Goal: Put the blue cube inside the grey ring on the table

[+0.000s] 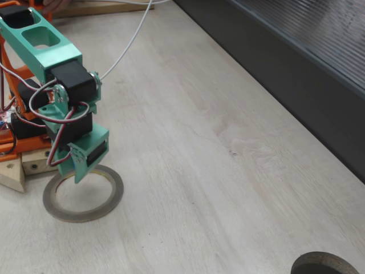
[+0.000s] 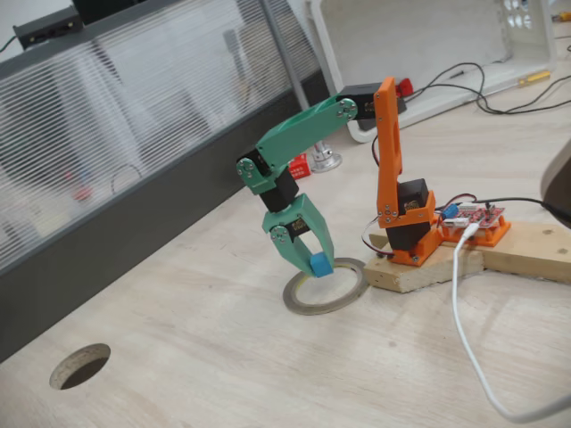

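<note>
Claw holding the blue cube over the grey ring.

The green claw [image 2: 314,265] points down with its two fingers pinched on the blue cube [image 2: 321,264], which hangs just above the far rim of the grey ring [image 2: 303,304]; in a fixed view the claw [image 1: 77,178] hides the cube and covers part of the ring [image 1: 85,215]. The ring lies flat on the pale wooden desk [image 1: 217,171], just beside the wooden block [image 2: 419,267] that carries the arm's orange base [image 2: 403,223]. A white cable [image 2: 464,330] trails across the desk nearby.
</note>
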Available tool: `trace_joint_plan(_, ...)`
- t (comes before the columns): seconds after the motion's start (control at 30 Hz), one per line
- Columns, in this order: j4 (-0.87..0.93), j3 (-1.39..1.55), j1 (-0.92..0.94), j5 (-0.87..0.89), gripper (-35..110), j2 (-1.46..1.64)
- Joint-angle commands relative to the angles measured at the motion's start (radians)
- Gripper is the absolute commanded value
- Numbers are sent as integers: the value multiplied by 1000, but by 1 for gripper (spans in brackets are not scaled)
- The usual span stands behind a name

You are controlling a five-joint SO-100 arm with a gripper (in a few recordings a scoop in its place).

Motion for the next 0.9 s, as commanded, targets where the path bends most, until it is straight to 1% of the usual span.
trace_joint_plan(0.0, -21, 34, 8, 8, 0, 28)
trace_joint_plan(0.87, -21, 28, 5, 6, 0, 29)
